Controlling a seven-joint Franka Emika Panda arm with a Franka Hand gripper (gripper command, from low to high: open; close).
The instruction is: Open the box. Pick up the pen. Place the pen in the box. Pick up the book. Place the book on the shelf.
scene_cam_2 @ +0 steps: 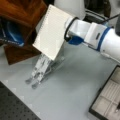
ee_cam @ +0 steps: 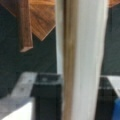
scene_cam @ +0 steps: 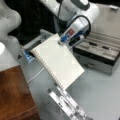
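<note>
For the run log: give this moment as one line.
gripper: shut on book | book: lifted above stand | box: open | shelf: blue book in it

gripper point(scene_cam: 60, 42) clamped on the top edge of the book point(scene_cam: 58, 62), held tilted above the table point(scene_cam: 100, 90) | box point(scene_cam: 100, 50) sitting open at right, lid up | shelf point(scene_cam: 15, 95) bottom left | metal stand point(scene_cam: 67, 105) right under the book

Book point(scene_cam: 58, 62) lifted, tilted; box point(scene_cam: 100, 50) open; shelf point(scene_cam: 13, 92) holds a blue book.
</note>
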